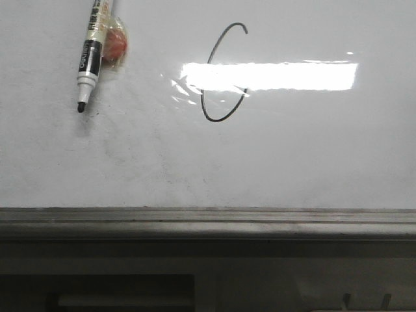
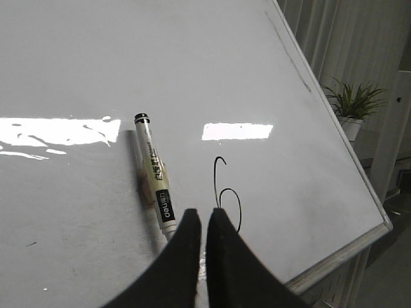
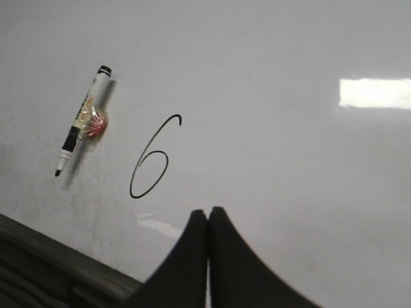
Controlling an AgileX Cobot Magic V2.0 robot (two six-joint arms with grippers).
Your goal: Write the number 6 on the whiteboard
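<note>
1. I'm seeing the number 6 (image 3: 149, 159) drawn in full, sitting left of centre in the right wrist frame, on the whiteboard (image 1: 312, 162).
2. I'm finding the marker (image 1: 91, 55) uncapped at upper left of the front frame, stuck to the board by a reddish holder (image 1: 116, 42).
3. I'm reading the left gripper (image 2: 200, 221) as closed on nothing, and the right gripper (image 3: 208, 218) as pinched together and empty.
4. I'm judging only the retreat remains: I'm planning to keep both arms off the ink to avoid smudging.

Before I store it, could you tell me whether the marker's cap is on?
Off: the marker shows its bare black tip.
</note>
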